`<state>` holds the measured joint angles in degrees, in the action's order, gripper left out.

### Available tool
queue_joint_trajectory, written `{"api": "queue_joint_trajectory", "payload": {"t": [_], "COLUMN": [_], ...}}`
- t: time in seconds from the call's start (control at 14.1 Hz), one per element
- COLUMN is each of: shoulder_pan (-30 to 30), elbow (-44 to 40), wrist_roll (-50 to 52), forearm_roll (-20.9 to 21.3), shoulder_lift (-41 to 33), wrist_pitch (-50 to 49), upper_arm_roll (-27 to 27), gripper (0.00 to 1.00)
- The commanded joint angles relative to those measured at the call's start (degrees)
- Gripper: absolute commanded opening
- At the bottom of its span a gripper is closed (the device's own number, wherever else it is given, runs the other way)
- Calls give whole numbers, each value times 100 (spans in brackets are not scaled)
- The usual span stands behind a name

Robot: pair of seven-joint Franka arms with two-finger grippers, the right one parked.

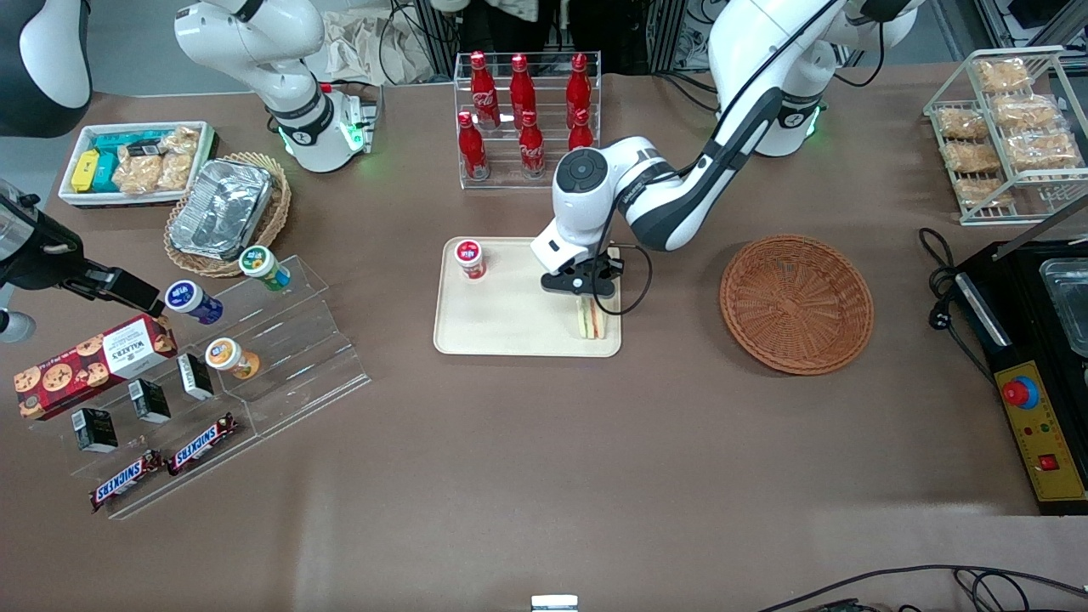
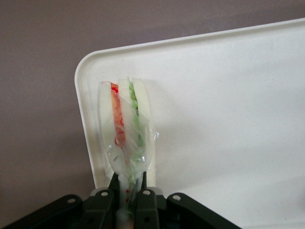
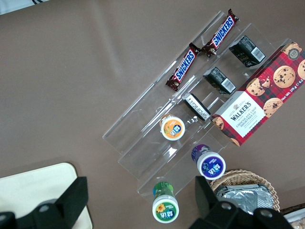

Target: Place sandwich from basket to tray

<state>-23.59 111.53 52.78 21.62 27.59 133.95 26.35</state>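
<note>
Sandwich (image 1: 592,321) delivery is at its last stage: the wrapped wedge stands on edge in the corner of the tray (image 1: 501,327) that lies nearest the front camera and toward the working arm's end of the counter (image 1: 544,476). That spot sits just right of centre in the front frame. The claw (image 1: 588,293) hangs directly over it, clenched on the sandwich's upper edge. The wrist view confirms this, with both black fingers (image 2: 143,198) pinching the clear wrapper and the bread between them, and the red, orange and green layers running away toward the tray's rounded corner.

The basket (image 1: 796,303), right of centre in the front frame, is empty and well apart from the tray. So the pick and the carry look finished, and the step in hand is the set-down. Whether the wedge's lower edge already rests on the tray floor I cannot tell for certain, though it appears to touch or nearly so.

Next comes the release: part the fingers only once the wedge bears on the tray, then lift straight up. The sandwich is narrow and upright, so it may tip as the grip lets go. It stands close to the rim, and a fall outward could leave it propped on the edge. A red-lidded cup (image 1: 469,258) sits at the tray's upper left corner, clear of the work.
</note>
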Motion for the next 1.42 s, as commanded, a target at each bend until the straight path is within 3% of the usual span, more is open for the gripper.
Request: {"api": "queue_joint_trajectory", "payload": {"t": [0.0, 0.07, 0.14, 0.21, 0.92, 1.35], "shoulder_pan": [-5, 12, 21, 56, 1224, 2568], "elbow": [-53, -53, -70, -79, -1256, -1248], "wrist_roll": [207, 198, 224, 259, -390, -2233], "forearm_roll": [255, 264, 264, 264, -176, -554], "shoulder_lift": [27, -17, -78, -174, -1501, -2205], "wrist_pitch": [44, -9, -183, -516, -2987, -3612], "upper_arm_roll": [-33, -33, -33, -33, 11, 2], "gripper": [16, 61, 91, 99, 99, 99]}}
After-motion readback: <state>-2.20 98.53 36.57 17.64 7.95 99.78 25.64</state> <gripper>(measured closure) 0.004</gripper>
